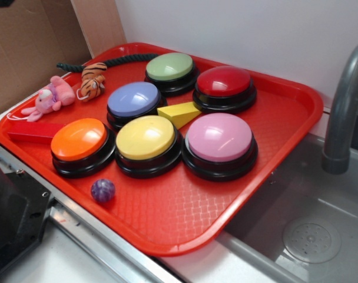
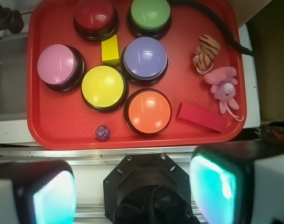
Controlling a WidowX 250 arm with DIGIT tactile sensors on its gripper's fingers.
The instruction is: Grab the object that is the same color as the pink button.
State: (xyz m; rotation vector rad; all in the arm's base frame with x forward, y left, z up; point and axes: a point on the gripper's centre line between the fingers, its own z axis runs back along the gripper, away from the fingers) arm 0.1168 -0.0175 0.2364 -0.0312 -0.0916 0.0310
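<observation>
Lying fuzzy pink plush toy (image 1: 50,97) near tiger plush.

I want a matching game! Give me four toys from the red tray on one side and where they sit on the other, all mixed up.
Things:
1. pink plush toy
2. purple ball
3. yellow wedge
4. black rope

Places:
A. in the middle, among the buttons, beside the pink button
B. along the tray's far edge, near the green button
C. next to the tiger plush
D. alone on the tray's near side, in front of the orange button

Pairs: 1-C, 2-D, 3-A, 4-B
</observation>
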